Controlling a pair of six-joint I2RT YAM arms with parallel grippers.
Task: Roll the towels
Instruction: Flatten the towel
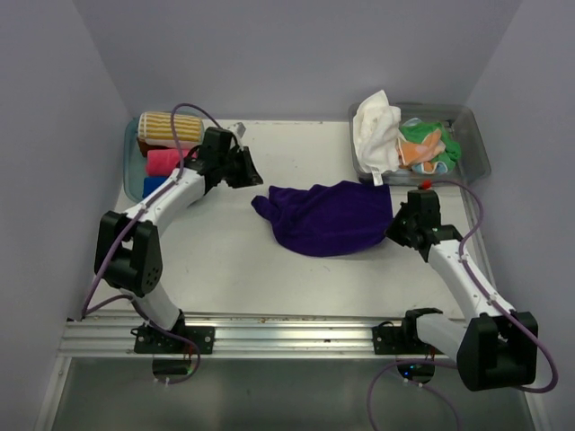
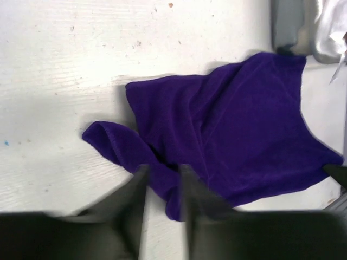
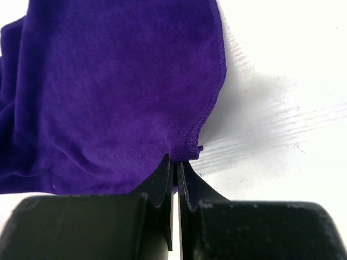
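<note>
The purple towel is spread on the bench, long axis left to right. Its right corner is clamped in the right jaws; the left jaws are set narrow over its left fold, grip not discernible.

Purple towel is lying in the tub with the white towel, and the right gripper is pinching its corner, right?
No. The purple towel lies spread on the table, outside the tub with the white towel; the top view shows that. The right gripper is pinching its corner.
</note>
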